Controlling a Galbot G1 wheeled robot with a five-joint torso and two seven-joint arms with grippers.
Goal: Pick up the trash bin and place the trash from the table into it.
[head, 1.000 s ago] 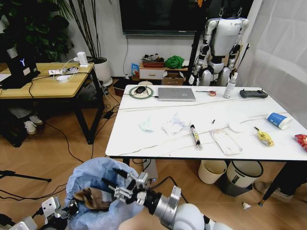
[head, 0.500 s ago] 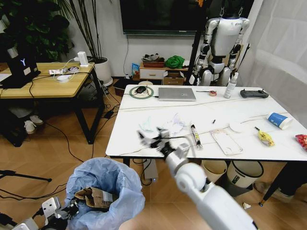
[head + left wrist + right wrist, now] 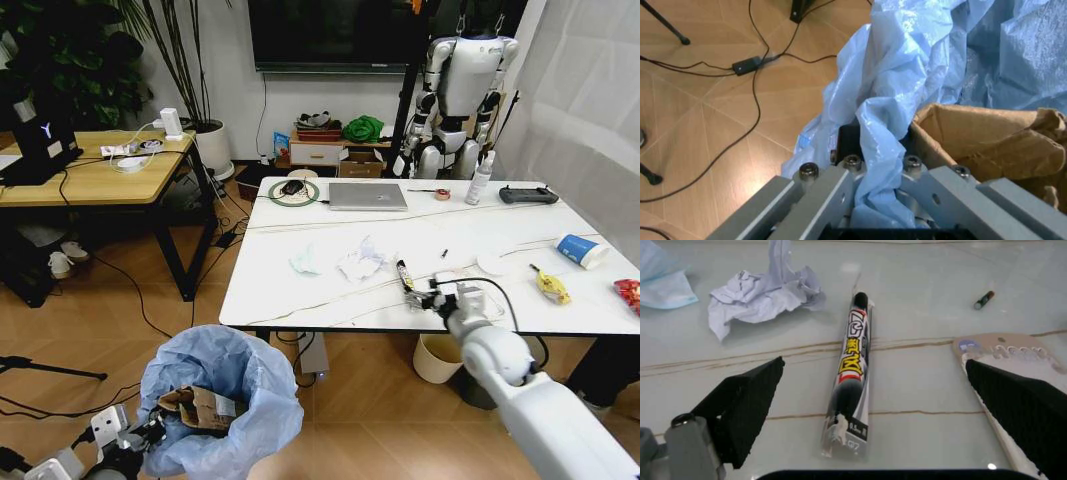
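Observation:
The trash bin (image 3: 215,385), wrapped in a baggy light-blue liner, sits low at my left with a brown cardboard piece (image 3: 200,408) inside. My left gripper (image 3: 148,432) is shut on its rim and liner (image 3: 907,65); in the left wrist view the gripper (image 3: 877,200) pinches bunched plastic beside the cardboard (image 3: 987,140). My right gripper (image 3: 425,297) hovers open over the table (image 3: 330,240), just above the black tube (image 3: 404,275). In the right wrist view the tube (image 3: 852,370) lies between the spread fingers of that gripper (image 3: 873,362). Tissues (image 3: 360,262), a clear tray (image 3: 1000,347), yellow wrapper (image 3: 550,287), blue cup (image 3: 580,250) and red packet (image 3: 629,295) lie around.
A laptop (image 3: 368,196), a bottle (image 3: 480,178) and a controller (image 3: 528,196) stand along the table's far side. A cream bucket (image 3: 440,357) sits under the table. The wooden desk (image 3: 90,170) is at the left, with cables on the floor.
My right arm has swung away from the bin, across the table's front edge to the right, and now hangs over the black tube. The bin and left gripper stayed put.

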